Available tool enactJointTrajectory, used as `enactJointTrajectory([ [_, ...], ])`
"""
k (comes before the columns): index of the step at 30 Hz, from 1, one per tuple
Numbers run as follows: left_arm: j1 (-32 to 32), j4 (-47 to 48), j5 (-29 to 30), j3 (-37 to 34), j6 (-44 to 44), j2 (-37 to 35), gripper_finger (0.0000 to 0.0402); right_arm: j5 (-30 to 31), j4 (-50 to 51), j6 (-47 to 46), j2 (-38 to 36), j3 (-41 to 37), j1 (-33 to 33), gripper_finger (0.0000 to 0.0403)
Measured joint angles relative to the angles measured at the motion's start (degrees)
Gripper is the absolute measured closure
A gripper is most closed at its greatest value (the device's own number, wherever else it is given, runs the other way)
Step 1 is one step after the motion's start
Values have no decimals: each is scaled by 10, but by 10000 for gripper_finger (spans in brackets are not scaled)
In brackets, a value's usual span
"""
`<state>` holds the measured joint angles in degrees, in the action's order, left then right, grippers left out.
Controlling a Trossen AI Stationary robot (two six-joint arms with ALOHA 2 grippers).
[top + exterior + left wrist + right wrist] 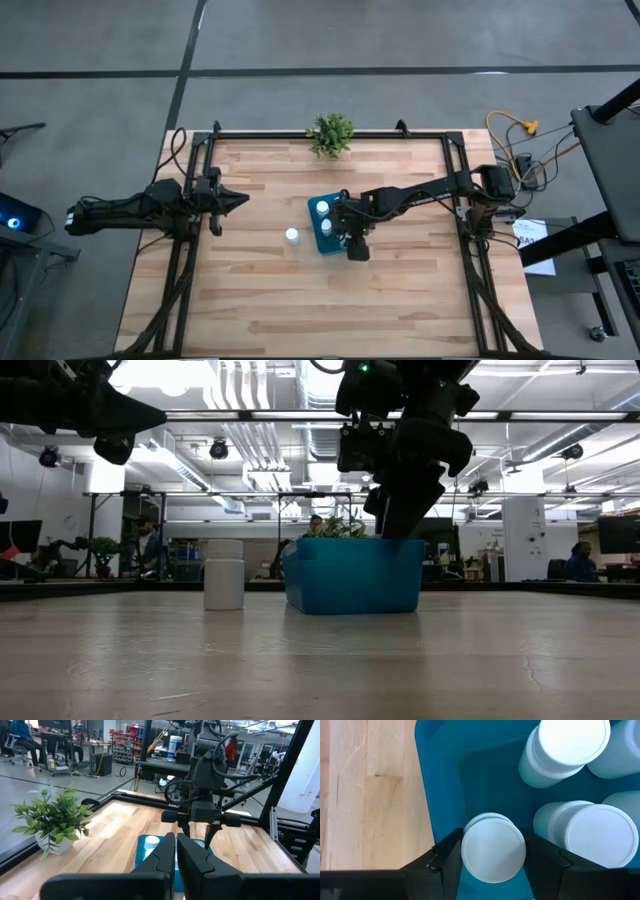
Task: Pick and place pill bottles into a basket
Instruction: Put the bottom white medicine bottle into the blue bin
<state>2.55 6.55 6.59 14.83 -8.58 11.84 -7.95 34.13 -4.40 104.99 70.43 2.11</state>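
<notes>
Your right tool pinches a pill bottle low inside the basket; release it next, then fetch the bottle left of the basket.

Left tool waits, pressed together.

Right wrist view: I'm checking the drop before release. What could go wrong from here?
The right gripper holds a white round-capped pill bottle low inside the teal-blue rectangular basket, close to its wall and to upright bottles. Releasing tilted could tip it against them. Opening wide might nudge the basket wall.
</notes>
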Motion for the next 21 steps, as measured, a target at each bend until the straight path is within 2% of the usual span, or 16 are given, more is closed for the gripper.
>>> enactJointTrajectory([
  [6,0,0,0,0,0,0,402,0,0,0,0,0,0,237],
  [15,0,0,0,0,0,0,402,-3,3,-1,0,-1,0,209],
  [21,0,0,0,0,0,0,402,-2,4,-1,1,-2,0,205],
])
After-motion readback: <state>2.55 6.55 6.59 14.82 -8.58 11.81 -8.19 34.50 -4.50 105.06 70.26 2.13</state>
